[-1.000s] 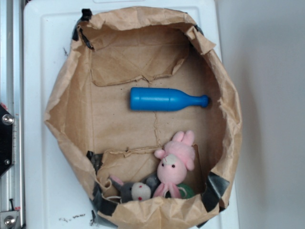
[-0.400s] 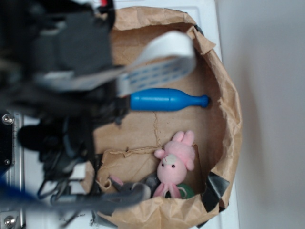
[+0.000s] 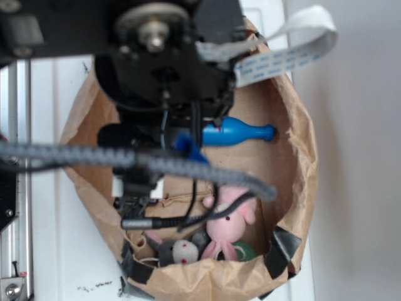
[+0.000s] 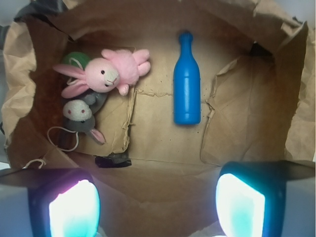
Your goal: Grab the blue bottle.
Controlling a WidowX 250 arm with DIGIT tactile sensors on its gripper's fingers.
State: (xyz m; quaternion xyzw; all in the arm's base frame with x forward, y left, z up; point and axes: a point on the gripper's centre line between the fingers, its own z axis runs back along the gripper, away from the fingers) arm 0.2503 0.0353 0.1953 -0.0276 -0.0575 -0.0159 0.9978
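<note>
Exterior view: the arm (image 3: 166, 69) hangs over a brown paper bag (image 3: 301, 157) that lies opened out on a white surface (image 3: 56, 251). The arm's black body, a grey braided cable (image 3: 75, 155) and a white ribbon cable (image 3: 282, 53) cover most of the bag's left and upper parts. The bottle (image 3: 235, 133) lies on its side on the bag floor, its neck and knobbed tip pointing right; its base end is hidden behind the arm. Below it, near the bag's lower rim, sits a pink plush (image 3: 230, 224) with a grey plush (image 3: 178, 251) just beside it on the left. Black tape (image 3: 281, 248) patches the bag's rim. From here I cannot tell how the gripper's jaws stand. No writing can be read

Wrist view: the gripper (image 4: 158, 205) shows two fingers (image 4: 242, 205) at the bottom corners, set wide apart, with nothing between them; their pads glow pale blue. The bottle (image 4: 187, 81) lies flat on the bag (image 4: 163, 148) floor, well ahead of the fingers and apart from them, tip away from the camera, somewhat right of centre. The pink plush (image 4: 108, 74) lies to its left, with the grey plush (image 4: 79, 116) touching it from below and something green (image 4: 76, 59) behind them. A torn paper flap (image 4: 237, 103) stands just right of the bottle. No label shows on the bottle
</note>
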